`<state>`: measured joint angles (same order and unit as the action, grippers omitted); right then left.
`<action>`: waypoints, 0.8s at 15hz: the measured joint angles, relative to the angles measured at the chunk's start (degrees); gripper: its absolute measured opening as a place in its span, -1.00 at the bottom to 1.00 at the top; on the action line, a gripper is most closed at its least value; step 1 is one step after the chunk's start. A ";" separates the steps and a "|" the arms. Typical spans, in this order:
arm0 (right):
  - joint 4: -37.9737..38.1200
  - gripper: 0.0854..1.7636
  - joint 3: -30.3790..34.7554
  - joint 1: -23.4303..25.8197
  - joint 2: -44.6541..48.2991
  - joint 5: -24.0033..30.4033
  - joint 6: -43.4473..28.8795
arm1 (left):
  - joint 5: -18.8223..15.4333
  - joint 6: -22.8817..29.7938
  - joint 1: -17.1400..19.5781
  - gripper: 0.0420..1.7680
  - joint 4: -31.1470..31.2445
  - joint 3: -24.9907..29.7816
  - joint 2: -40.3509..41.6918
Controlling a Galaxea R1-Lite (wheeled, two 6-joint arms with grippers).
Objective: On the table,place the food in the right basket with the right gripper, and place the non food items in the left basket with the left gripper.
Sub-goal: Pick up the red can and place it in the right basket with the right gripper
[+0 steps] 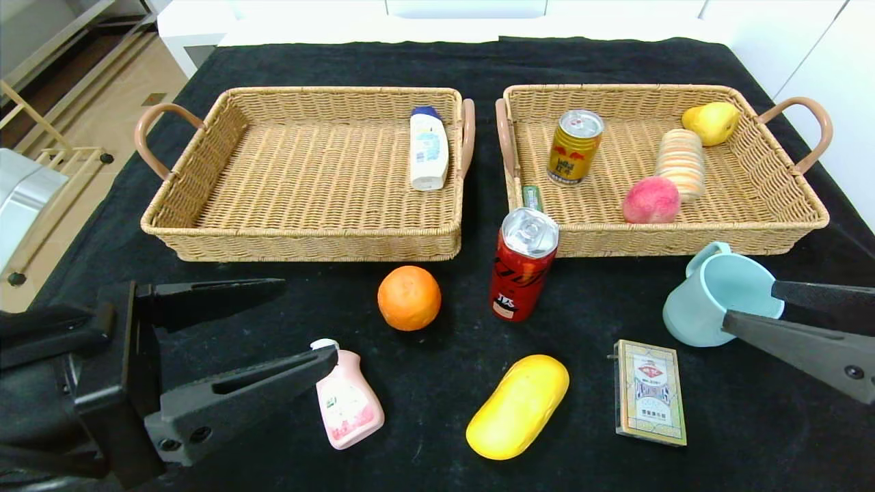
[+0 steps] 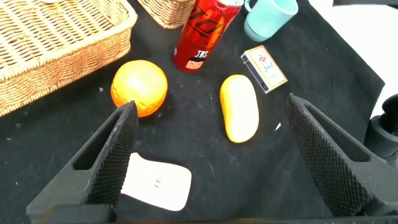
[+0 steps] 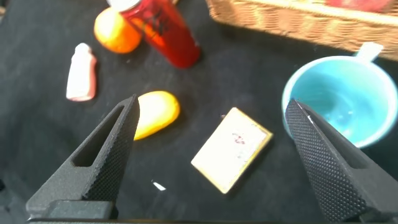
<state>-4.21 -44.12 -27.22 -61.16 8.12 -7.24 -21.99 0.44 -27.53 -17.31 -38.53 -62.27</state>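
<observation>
With its fingers spread wide, the left gripper (image 1: 287, 331) hovers at the head view's lower left beside the pink bottle (image 1: 347, 402) lying on the black table (image 1: 437, 328), a light, likely slippery container best pinched across its flat body.

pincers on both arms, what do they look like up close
Both are matte black. The left pincer has two long tapered fingers with slot cutouts and small screw holes, on a blocky black mount. The right pincer has the same wedge-shaped fingers. In the wrist views, the inner pads show a fine knurled grip texture.
</observation>
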 joint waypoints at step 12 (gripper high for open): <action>-17.79 0.94 1.71 -18.42 -16.96 -15.45 6.94 | 1.94 -0.02 0.02 0.94 -0.16 -0.16 -0.79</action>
<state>-21.99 -42.41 -45.64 -78.12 -7.33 -0.30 -20.05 0.41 -27.50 -17.47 -38.69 -63.06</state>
